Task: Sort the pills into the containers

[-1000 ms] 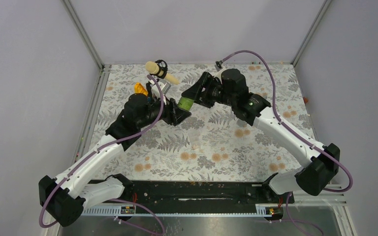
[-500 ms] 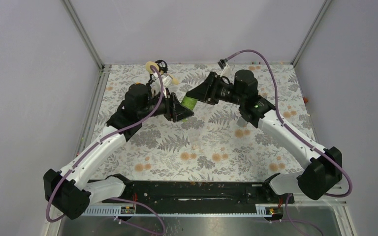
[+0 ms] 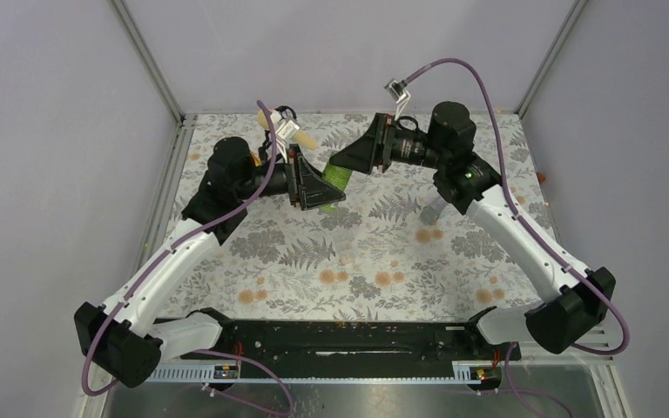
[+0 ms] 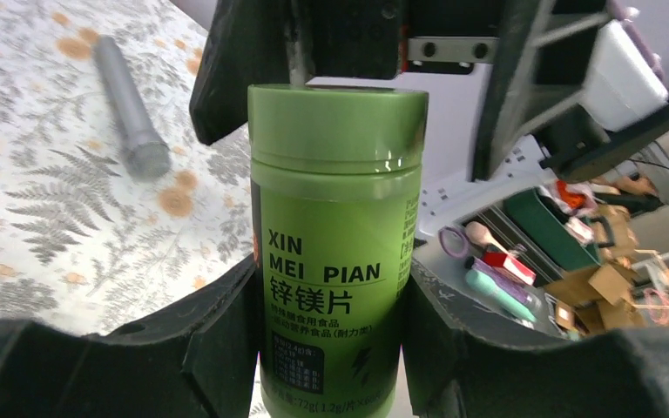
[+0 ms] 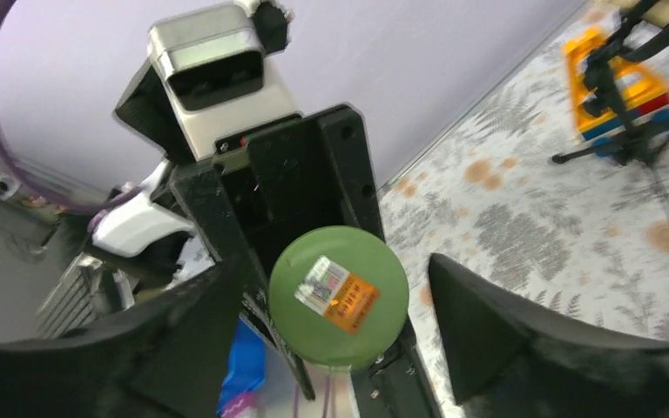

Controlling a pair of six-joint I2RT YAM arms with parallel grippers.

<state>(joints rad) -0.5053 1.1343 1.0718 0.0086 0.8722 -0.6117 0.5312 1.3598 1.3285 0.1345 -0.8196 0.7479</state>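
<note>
A green screw-cap bottle (image 4: 335,218) is held off the mat, and my left gripper (image 4: 331,300) is shut on its labelled body. In the top view the bottle (image 3: 338,177) lies tilted between the two arms at the back middle. My right gripper (image 5: 335,305) faces the bottle's round green cap (image 5: 338,294). Its jaws are open, with a gap between each finger and the cap. From above, the right gripper (image 3: 348,163) covers the cap end. No loose pills show in any view.
A grey cylinder (image 3: 431,210) lies on the patterned mat (image 3: 375,261) under the right arm. A cream-coloured object (image 3: 305,139) and a black stand (image 3: 286,114) are at the back left. A yellow, blue and red toy (image 5: 614,78) sits near the back.
The right gripper's jaws have spread wider around the cap. Both wrists have risen and turned and the bottle has tilted flatter. The left grip on the bottle is unchanged.
</note>
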